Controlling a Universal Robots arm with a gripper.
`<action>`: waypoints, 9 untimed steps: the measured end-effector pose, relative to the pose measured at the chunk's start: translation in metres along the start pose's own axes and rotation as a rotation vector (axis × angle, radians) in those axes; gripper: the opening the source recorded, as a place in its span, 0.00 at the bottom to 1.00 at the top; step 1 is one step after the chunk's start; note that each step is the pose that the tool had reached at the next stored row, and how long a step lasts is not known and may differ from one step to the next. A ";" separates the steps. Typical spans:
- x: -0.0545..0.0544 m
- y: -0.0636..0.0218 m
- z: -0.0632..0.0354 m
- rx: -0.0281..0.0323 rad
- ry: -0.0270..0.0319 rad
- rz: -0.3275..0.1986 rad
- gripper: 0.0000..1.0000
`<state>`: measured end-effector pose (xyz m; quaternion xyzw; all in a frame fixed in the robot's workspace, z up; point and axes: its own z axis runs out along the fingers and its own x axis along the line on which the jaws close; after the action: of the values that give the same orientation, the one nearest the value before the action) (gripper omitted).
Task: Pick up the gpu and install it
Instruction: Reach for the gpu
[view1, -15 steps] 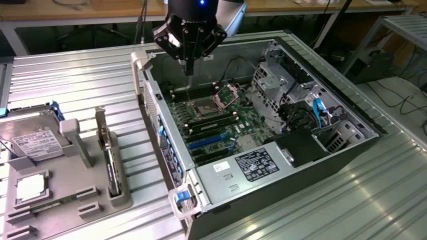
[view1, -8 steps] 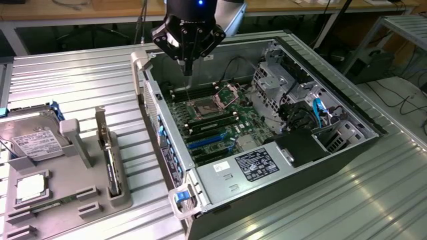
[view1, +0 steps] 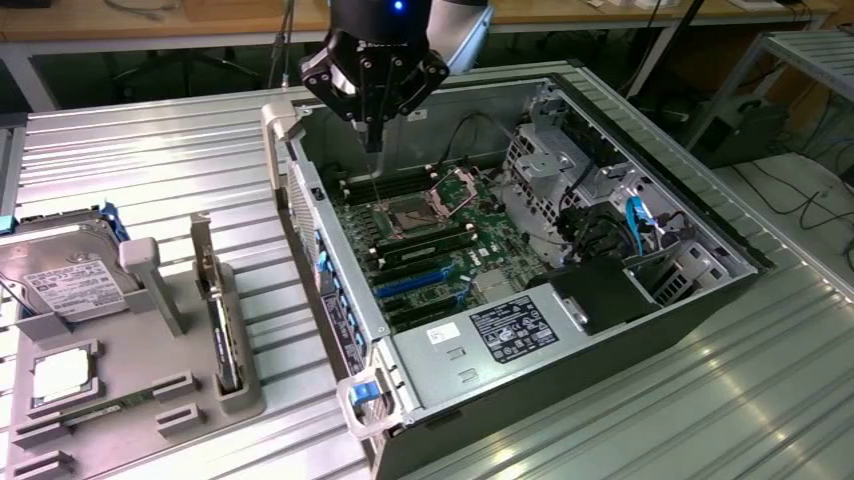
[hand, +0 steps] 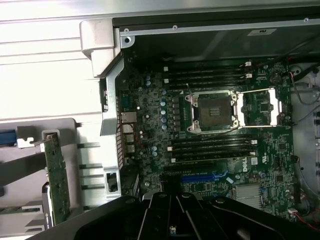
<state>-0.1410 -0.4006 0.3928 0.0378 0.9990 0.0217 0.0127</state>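
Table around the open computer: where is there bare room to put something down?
Bare table: behind the grey holder, and to the exterior view's right of the computer case. Crowded: the holder, with hard drive and gpu, and inside the case.

Table (view1: 160, 150) shown in ribbed, shiny sheet metal, computer case (view1: 302, 190) formed of bare silver metal, tray (view1: 127, 395) beside the case moulded in matt grey plastic, gripper (view1: 375, 147) finished glossy black.

1. Gripper (view1: 375, 135): glossy black.
2. Motherboard (view1: 447, 235): green, with black memory slots and one bright blue slot (view1: 407, 287).
3. Computer case (view1: 441, 380): silver-grey metal.
4. Gpu (hand: 57, 175): green circuit face speckled with tiny parts.
5. Hard drive (view1: 60, 270): silver, with a white label printed in black.
6. Table (view1: 160, 150): silvery, ribbed in parallel stripes.
7. Holder tray (view1: 134, 420): plain grey.
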 end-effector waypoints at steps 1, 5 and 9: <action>0.000 -0.0001 0.0000 0.0000 0.0001 0.000 0.11; 0.002 -0.0004 0.0002 0.0000 0.0005 0.000 0.11; 0.003 -0.0009 0.0002 0.0001 0.0010 0.000 0.11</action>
<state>-0.1436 -0.4013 0.3925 0.0379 0.9990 0.0217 0.0122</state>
